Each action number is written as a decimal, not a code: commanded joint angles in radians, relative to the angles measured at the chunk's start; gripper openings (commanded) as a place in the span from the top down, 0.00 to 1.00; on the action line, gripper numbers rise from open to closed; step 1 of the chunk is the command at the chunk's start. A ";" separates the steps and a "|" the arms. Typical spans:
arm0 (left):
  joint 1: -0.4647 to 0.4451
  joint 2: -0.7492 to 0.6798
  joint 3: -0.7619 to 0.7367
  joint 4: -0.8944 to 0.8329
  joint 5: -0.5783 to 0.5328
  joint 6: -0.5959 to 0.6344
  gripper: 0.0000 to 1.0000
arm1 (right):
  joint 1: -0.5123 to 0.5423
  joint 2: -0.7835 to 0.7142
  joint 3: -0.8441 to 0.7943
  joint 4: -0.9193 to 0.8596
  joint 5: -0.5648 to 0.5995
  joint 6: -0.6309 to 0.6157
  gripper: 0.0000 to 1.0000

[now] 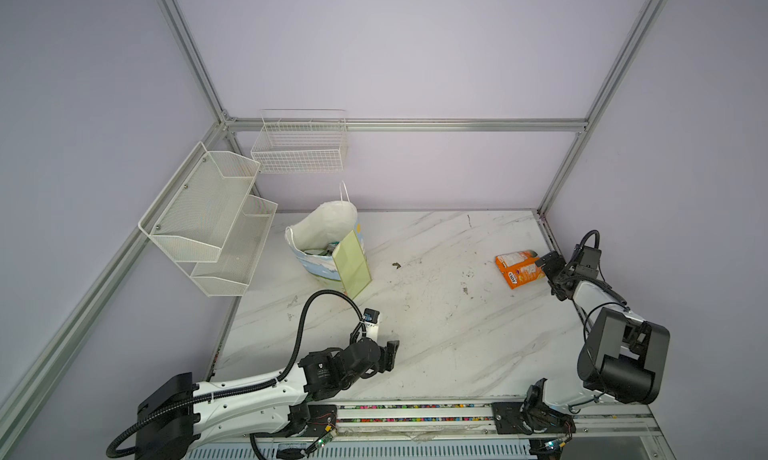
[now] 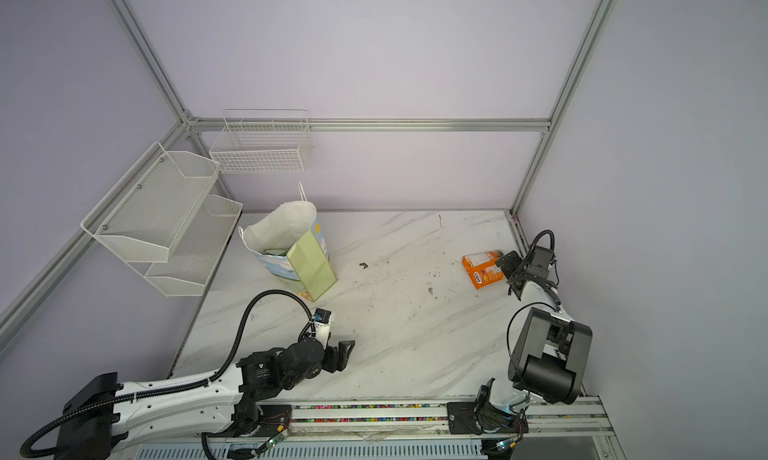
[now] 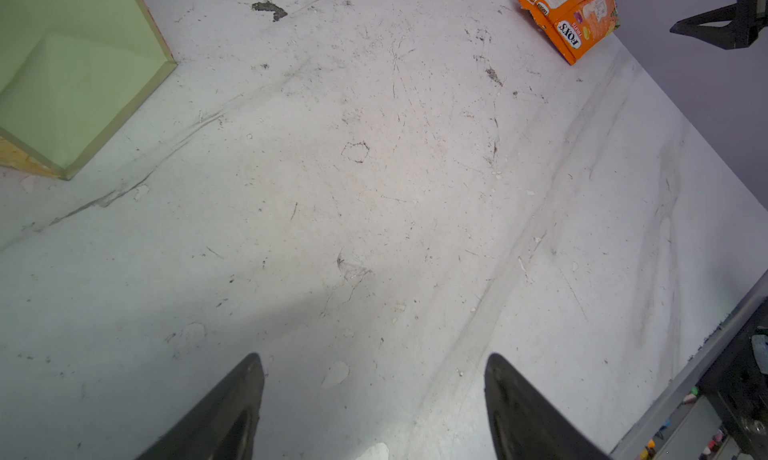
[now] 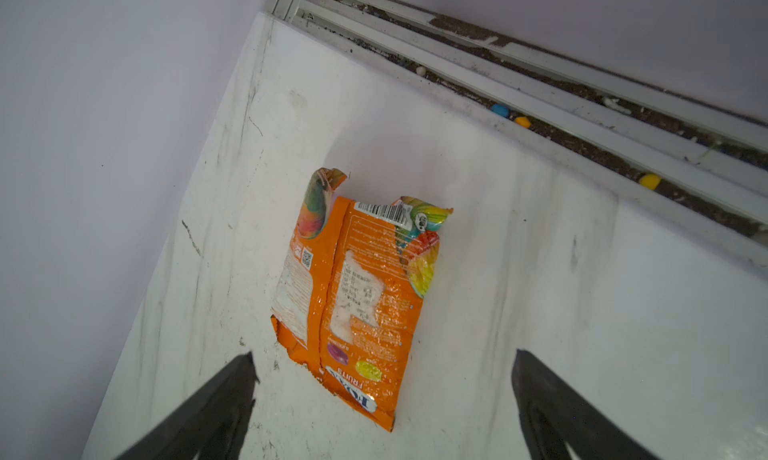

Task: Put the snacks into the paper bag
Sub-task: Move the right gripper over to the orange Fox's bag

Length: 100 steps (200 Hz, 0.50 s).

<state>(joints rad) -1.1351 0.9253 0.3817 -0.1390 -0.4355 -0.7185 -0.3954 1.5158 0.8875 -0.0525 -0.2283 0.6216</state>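
The orange packet [image 1: 519, 269] lies flat on the table [image 1: 436, 333], well apart from the bag [image 1: 353, 266], on the bag's right in both top views. The packet is crinkled, back seam up and torn ragged at one end, with a barcode and a white print panel. The bag stands upright with its mouth open, showing white lining, a pale green side and some packets inside. The right arm reaches low, with the right gripper [image 4: 384, 354] just beside the packet on the side away from the bag. Its jaws are spread wide and hold nothing. The left arm lies low, and the left gripper [image 3: 374, 356] is over bare table on the near side of the bag, also spread wide and empty. The legible print on the packet reads "FOX'S" and "FRUITS".
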 commanded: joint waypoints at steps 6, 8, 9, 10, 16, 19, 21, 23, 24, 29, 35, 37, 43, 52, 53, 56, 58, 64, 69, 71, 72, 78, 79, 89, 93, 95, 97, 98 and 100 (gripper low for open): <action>-0.003 -0.007 -0.032 0.048 -0.027 0.008 0.18 | -0.039 0.049 -0.012 0.093 -0.085 0.025 0.03; -0.003 -0.006 -0.031 0.050 -0.026 0.008 0.18 | -0.042 0.053 -0.014 0.098 -0.087 0.024 0.03; -0.003 -0.006 -0.031 0.051 -0.026 0.008 0.18 | -0.044 0.055 -0.015 0.100 -0.088 0.024 0.03; -0.002 -0.005 -0.031 0.050 -0.026 0.008 0.18 | -0.046 0.057 -0.016 0.101 -0.089 0.023 0.03; -0.004 -0.005 -0.031 0.050 -0.026 0.008 0.18 | -0.057 0.068 -0.021 0.113 -0.091 0.019 0.03; -0.003 -0.005 -0.031 0.050 -0.026 0.008 0.18 | -0.064 0.072 -0.024 0.119 -0.094 0.017 0.03; -0.004 -0.005 -0.032 0.050 -0.025 0.007 0.18 | -0.067 0.074 -0.026 0.124 -0.098 0.016 0.03; -0.004 -0.006 -0.032 0.049 -0.026 0.007 0.18 | -0.072 0.076 -0.028 0.129 -0.106 0.014 0.03; -0.004 -0.006 -0.032 0.049 -0.026 0.007 0.18 | -0.073 0.078 -0.030 0.135 -0.109 0.013 0.03; -0.003 -0.006 -0.033 0.047 -0.026 0.007 0.18 | -0.083 0.079 -0.042 0.164 -0.142 0.008 0.02; -0.004 -0.007 -0.033 0.046 -0.026 0.005 0.18 | -0.092 0.078 -0.059 0.190 -0.165 0.007 0.02; -0.003 -0.009 -0.034 0.045 -0.028 0.005 0.18 | -0.092 0.074 -0.065 0.195 -0.168 0.009 0.03; -0.003 -0.012 -0.036 0.045 -0.028 0.004 0.18 | -0.094 0.061 -0.082 0.221 -0.170 0.015 0.03; -0.004 -0.017 -0.041 0.047 -0.029 0.004 0.18 | -0.097 0.038 -0.102 0.243 -0.151 0.019 0.03; -0.004 -0.017 -0.042 0.047 -0.029 0.004 0.18 | -0.096 0.036 -0.103 0.243 -0.148 0.018 0.03; -0.003 -0.019 -0.042 0.047 -0.029 0.004 0.18 | -0.096 0.028 -0.106 0.247 -0.141 0.015 0.03; -0.003 -0.021 -0.042 0.047 -0.029 0.004 0.18 | -0.096 0.025 -0.106 0.248 -0.135 0.013 0.03; -0.004 -0.024 -0.044 0.047 -0.031 0.004 0.18 | -0.096 0.017 -0.107 0.248 -0.120 0.006 0.03; -0.004 -0.027 -0.046 0.046 -0.032 0.004 0.18 | -0.097 0.014 -0.102 0.245 -0.104 0.006 0.03; -0.003 -0.028 -0.047 0.046 -0.032 0.004 0.18 | -0.097 0.014 -0.101 0.244 -0.101 0.006 0.03; -0.004 -0.029 -0.047 0.046 -0.033 0.004 0.18 | -0.097 0.015 -0.101 0.243 -0.100 0.005 0.03; -0.003 -0.031 -0.050 0.048 -0.035 0.004 0.18 | -0.097 0.016 -0.097 0.239 -0.099 0.006 0.03; -0.003 -0.032 -0.051 0.049 -0.035 0.004 0.18 | -0.097 0.017 -0.096 0.239 -0.100 0.006 0.03; -0.003 -0.034 -0.056 0.056 -0.038 0.004 0.18 | -0.101 0.029 -0.096 0.253 -0.132 0.005 0.02; -0.003 -0.034 -0.058 0.058 -0.039 0.004 0.18 | -0.102 0.037 -0.096 0.262 -0.146 0.009 0.03; -0.003 -0.033 -0.059 0.060 -0.039 0.004 0.18 | -0.103 0.041 -0.096 0.267 -0.153 0.012 0.03; -0.003 -0.033 -0.058 0.061 -0.039 0.004 0.18 | -0.103 0.046 -0.096 0.269 -0.158 0.015 0.03; -0.002 -0.034 -0.059 0.063 -0.039 0.004 0.18 | -0.103 0.048 -0.095 0.270 -0.162 0.017 0.03; -0.003 -0.034 -0.059 0.063 -0.039 0.004 0.18 | -0.104 0.054 -0.095 0.272 -0.167 0.019 0.03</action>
<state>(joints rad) -1.1351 0.9081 0.3611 -0.1204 -0.4465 -0.7185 -0.4931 1.5669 0.7834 0.1432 -0.3473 0.6239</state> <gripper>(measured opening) 0.822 0.975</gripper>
